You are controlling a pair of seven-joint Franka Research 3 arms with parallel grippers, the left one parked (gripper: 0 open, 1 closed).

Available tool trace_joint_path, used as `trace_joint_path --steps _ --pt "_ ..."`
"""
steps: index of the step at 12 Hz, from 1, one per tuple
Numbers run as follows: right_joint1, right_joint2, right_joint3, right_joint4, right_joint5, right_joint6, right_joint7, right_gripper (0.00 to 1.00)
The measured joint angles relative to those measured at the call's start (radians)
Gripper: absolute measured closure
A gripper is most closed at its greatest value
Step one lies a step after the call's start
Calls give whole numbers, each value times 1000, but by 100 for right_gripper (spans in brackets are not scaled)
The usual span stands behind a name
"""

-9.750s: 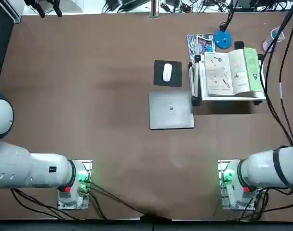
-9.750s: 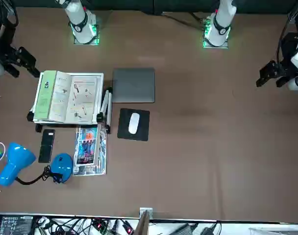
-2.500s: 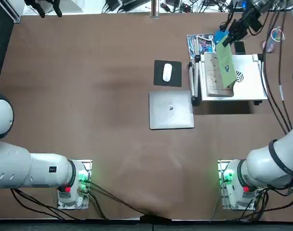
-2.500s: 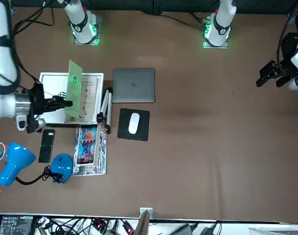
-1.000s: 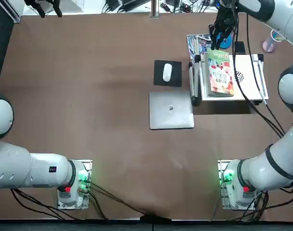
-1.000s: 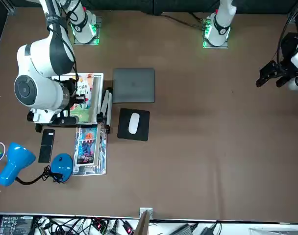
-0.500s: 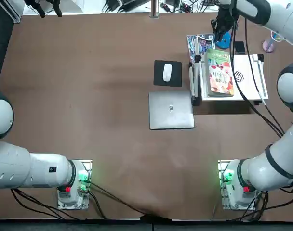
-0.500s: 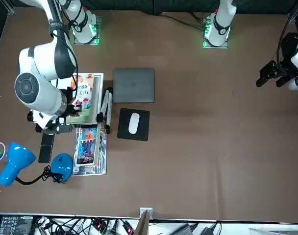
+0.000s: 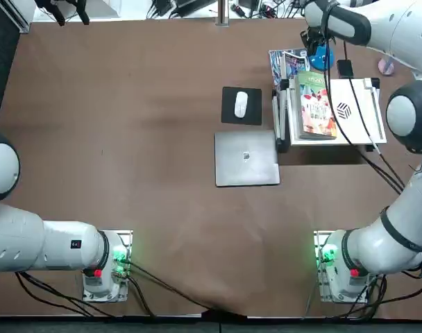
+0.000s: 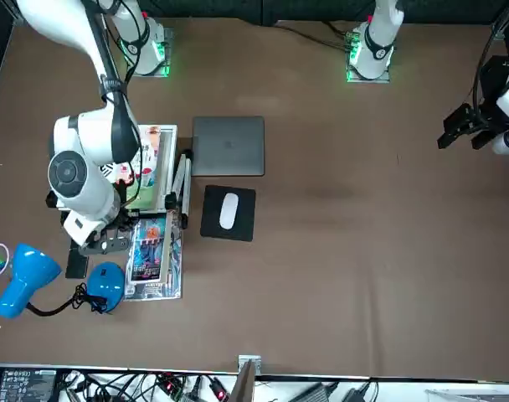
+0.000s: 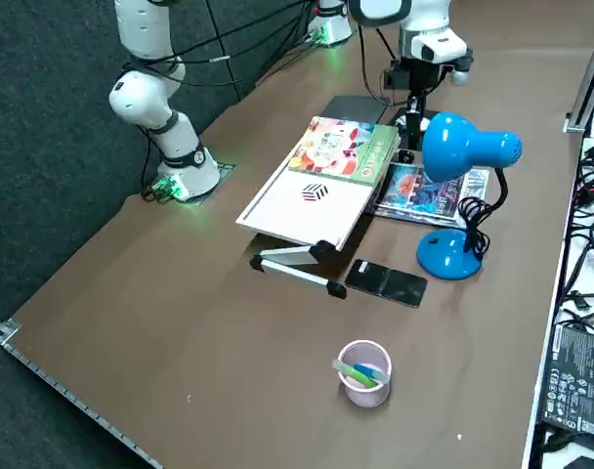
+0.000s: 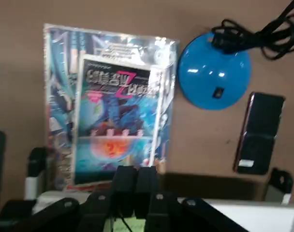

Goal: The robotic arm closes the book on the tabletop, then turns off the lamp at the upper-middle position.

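Observation:
The book [image 9: 315,104] lies closed, green cover with a red-pink picture up, on the left part of a white stand [image 9: 355,111]; it also shows in the side view [image 11: 344,147] and partly behind the arm in the front view [image 10: 151,167]. The lamp's blue disc base [image 12: 214,77] stands on the tabletop [image 9: 128,125] just beyond the stand, with its blue head [image 11: 468,147] raised on a black stem. My right gripper [image 12: 136,179] is shut with nothing in it. It hovers over the stand's far edge and the magazine, short of the lamp base [image 10: 106,283].
A blue-toned magazine [image 12: 113,106] lies beside the lamp base, and a black phone [image 12: 258,130] on its other side. A grey laptop [image 9: 246,158] and a white mouse [image 9: 241,104] on a black pad sit left of the stand. A cup with pens [image 11: 363,371] stands near the table's right edge.
The book went from open, through half-folded, to closed on the stand. In the last second my right gripper left the book and moved away from the bases, over the magazine towards the lamp base.

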Motion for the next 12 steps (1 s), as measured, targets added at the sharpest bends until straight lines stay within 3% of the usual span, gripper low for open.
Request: trace_joint_path --steps 12 --pt "-86 113 -5 -27 -197 191 -66 98"
